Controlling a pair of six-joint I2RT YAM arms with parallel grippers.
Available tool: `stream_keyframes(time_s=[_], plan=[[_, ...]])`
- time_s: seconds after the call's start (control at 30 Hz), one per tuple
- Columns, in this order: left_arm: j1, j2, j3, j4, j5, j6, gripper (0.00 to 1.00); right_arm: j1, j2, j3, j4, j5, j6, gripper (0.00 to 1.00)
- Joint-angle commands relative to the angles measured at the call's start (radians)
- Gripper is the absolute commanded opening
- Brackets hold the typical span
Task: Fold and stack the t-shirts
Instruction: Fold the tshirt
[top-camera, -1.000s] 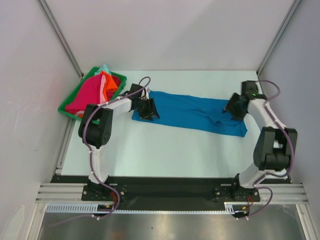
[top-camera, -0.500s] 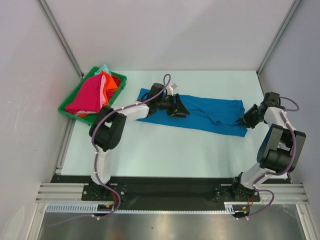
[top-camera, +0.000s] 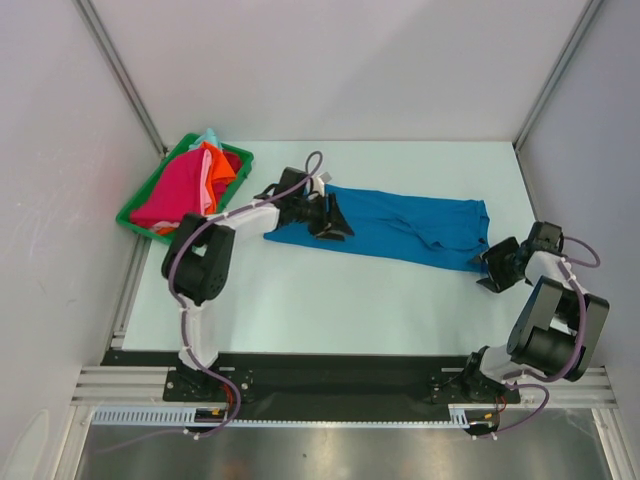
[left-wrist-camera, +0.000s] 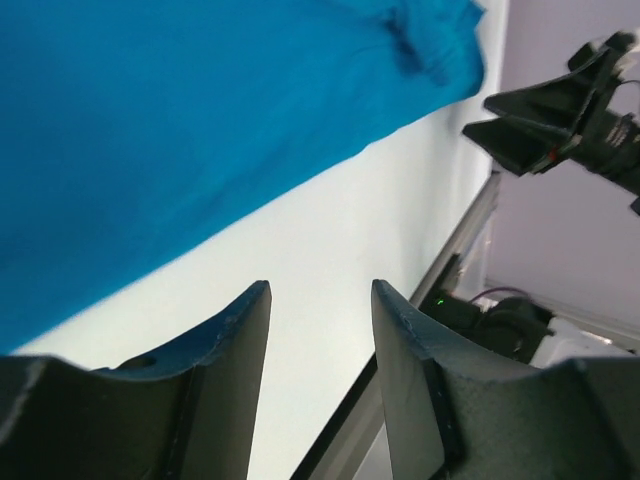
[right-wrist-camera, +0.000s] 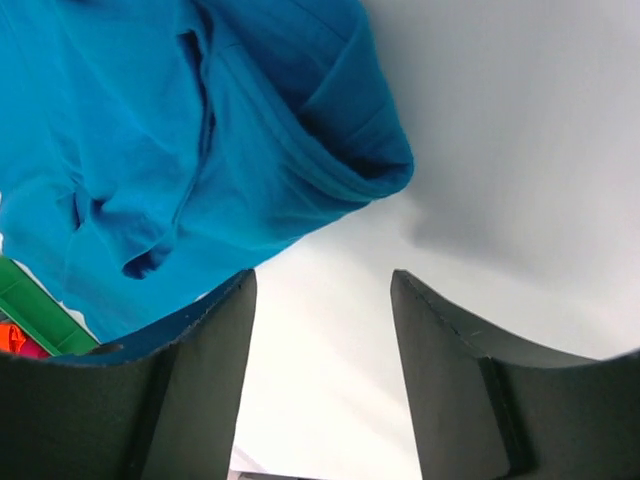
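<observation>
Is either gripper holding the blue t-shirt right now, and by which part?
Nothing is held. Left gripper and right gripper are both open and empty; the blue t-shirt lies free on the table.

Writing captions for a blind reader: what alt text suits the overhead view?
A blue t-shirt lies stretched across a white table, the left gripper open over its left end, the right gripper open just off its right end. A green tray at the far left holds magenta and orange shirts.

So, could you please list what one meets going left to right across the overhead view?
Green tray → blue t-shirt → right gripper; the left gripper overlaps the t-shirt, so I left it out.
</observation>
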Motion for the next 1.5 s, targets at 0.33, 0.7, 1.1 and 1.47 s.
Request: stream_keyframes(time_s=[0.33, 0.7, 1.1, 1.47], plan=[[0.153, -0.352, -0.287, -0.170, -0.044, 0.214, 0.50, -0.015, 0.085, -0.086, 0.291, 0.099, 0.058, 0.62], [0.218, -0.471, -0.306, -0.318, -0.217, 0.317, 0.55, -0.029, 0.296, 0.059, 0.437, 0.168, 0.022, 0.12], [0.206, -0.581, -0.387, -0.436, -0.331, 0.321, 0.61, 0.077, 0.793, 0.791, 0.342, 0.233, -0.067, 0.14], [0.083, -0.794, -0.554, -0.470, -0.403, 0.245, 0.63, 0.202, 0.887, 1.325, -0.220, 0.496, -0.166, 0.63]])
